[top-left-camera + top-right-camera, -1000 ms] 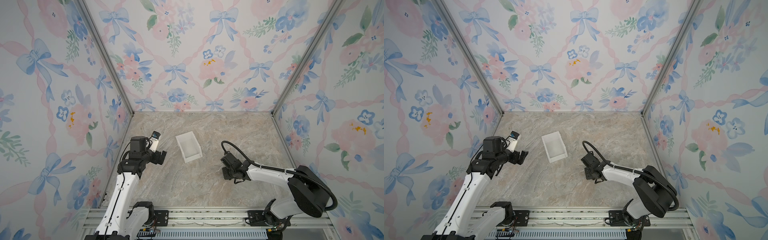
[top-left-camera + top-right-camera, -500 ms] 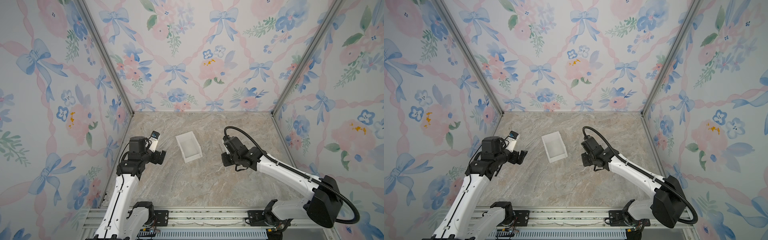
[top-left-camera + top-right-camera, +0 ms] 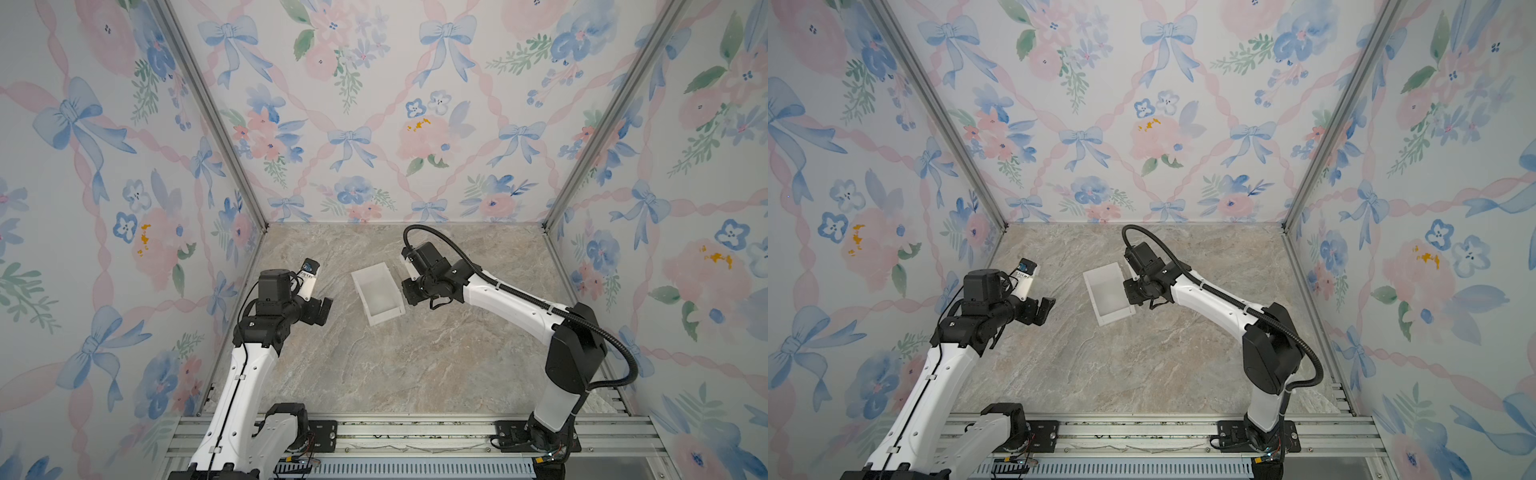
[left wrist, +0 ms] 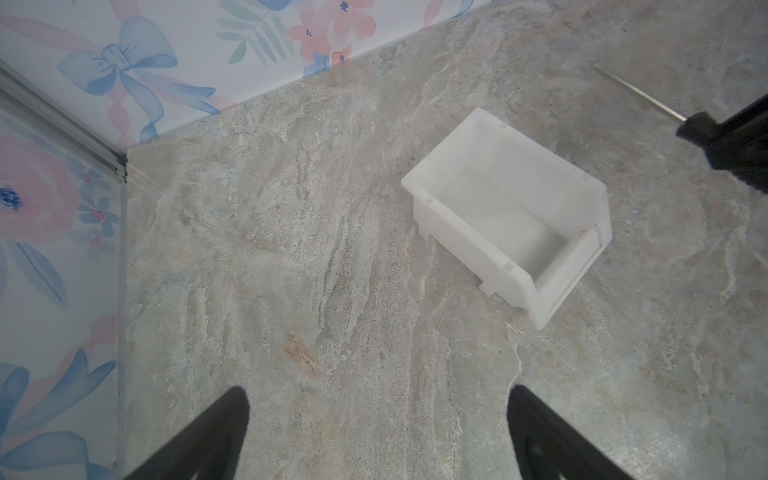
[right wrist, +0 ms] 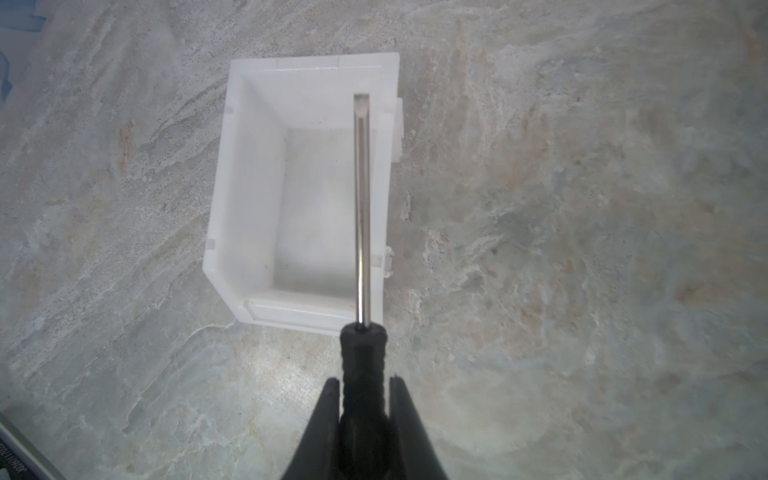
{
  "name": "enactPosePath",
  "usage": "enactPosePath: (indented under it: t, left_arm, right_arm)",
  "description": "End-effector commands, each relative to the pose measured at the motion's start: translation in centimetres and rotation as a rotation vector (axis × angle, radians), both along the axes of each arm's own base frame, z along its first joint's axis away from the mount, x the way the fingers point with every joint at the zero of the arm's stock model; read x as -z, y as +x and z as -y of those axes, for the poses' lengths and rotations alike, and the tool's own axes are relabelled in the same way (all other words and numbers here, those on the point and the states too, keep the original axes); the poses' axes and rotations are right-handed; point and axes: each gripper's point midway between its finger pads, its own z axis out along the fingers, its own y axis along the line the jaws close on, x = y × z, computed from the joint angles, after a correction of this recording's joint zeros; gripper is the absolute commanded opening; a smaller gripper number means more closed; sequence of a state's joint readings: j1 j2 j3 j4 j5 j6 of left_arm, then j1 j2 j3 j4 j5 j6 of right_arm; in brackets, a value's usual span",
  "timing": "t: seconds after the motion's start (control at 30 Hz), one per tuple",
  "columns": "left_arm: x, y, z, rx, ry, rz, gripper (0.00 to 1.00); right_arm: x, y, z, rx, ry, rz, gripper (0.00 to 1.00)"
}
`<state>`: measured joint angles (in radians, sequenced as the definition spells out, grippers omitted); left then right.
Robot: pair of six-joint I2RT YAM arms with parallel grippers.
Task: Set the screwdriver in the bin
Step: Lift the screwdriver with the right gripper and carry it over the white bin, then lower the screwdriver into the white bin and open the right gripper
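Screwdriver [image 5: 363, 266], ribbed black handle, thin shiny shaft, flat tip

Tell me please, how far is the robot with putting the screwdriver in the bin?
Done: the screwdriver is off the table, its black handle clamped between the fingers of the right gripper. In hand: it hangs at the bin; the right wrist view shows the shaft along one long wall. Left: bring it over the opening and release; the bin is empty. The left gripper is open, apart.
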<state>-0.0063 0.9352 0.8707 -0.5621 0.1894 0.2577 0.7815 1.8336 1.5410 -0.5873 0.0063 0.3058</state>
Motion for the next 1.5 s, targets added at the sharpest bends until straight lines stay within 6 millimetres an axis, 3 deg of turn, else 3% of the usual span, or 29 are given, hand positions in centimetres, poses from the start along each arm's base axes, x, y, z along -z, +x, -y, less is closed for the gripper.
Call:
enactPosePath:
  t: [0.0,0.27,0.53,0.97,1.2,1.47]
  left_arm:
    - [-1.1,0.1,0.6,0.014,-0.029,0.013,0.98]
    - [-1.2,-0.1,0.6,0.012,-0.034,0.018,0.98]
    - [-1.2,-0.4,0.7,0.014,-0.045,0.022,0.98]
    - [-1.0,-0.7,1.0,0.023,-0.056,0.017,0.98]
    - [-0.9,-0.5,1.0,0.026,-0.055,0.014,0.98]
    - [-0.6,-0.5,1.0,0.025,-0.053,0.008,0.98]
  right_arm:
    - [0.1,0.6,-2.8,-0.048,0.044,0.008,0.12]
    - [2.3,2.1,-7.0,-0.078,0.042,0.008,0.12]
    - [5.2,3.7,-8.7,-0.066,0.024,-0.017,0.13]
    - [8.6,4.0,-9.3,-0.056,-0.013,-0.062,0.14]
    - [9.2,3.4,-9.5,-0.058,-0.018,-0.07,0.18]
    - [8.8,3.4,-9.6,-0.055,-0.011,-0.07,0.3]
